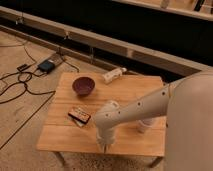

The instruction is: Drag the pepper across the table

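The table [65,137] is a low table with a light wooden plank top. A white elongated container [114,75], possibly a pepper shaker, lies on its side near the table's back edge. Nothing else that could be a pepper shows. My gripper [105,146] points down at the table's front edge, far in front of the white container. My white arm [145,105] reaches to it from the right across the table.
A dark purple bowl [83,85] stands at the back left. A flat dark packet [79,115] lies left of the gripper. A white cup [146,125] stands partly behind my arm. Cables and a power box [47,65] lie on the floor to the left.
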You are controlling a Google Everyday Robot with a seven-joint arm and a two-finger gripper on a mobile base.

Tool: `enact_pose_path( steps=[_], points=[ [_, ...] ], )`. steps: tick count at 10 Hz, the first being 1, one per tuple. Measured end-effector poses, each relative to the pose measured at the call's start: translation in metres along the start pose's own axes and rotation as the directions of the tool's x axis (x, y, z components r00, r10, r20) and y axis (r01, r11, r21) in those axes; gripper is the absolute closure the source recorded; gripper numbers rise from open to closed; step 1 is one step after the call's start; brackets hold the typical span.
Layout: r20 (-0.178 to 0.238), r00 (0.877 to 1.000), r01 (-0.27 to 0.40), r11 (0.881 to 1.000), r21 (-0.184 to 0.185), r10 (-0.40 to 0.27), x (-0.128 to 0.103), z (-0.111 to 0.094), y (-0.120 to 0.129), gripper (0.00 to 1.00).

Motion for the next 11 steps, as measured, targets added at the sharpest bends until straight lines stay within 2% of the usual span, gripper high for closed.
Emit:
enact_pose_path(
  steps=[4,5,6,11],
  points=[
    [-0.035,0.999,0.038,0.992,0.121,-0.034,0.063,0.016,-0.008,1.00],
    [-0.050,0.998,0.032,0.990,0.137,-0.025,0.074,0.019,-0.012,1.00],
    [-0.058,0.998,0.021,0.989,0.147,-0.012,0.081,0.022,-0.016,1.00],
    [-0.061,0.998,0.018,0.989,0.148,-0.009,0.082,0.023,-0.016,1.00]
  ],
)
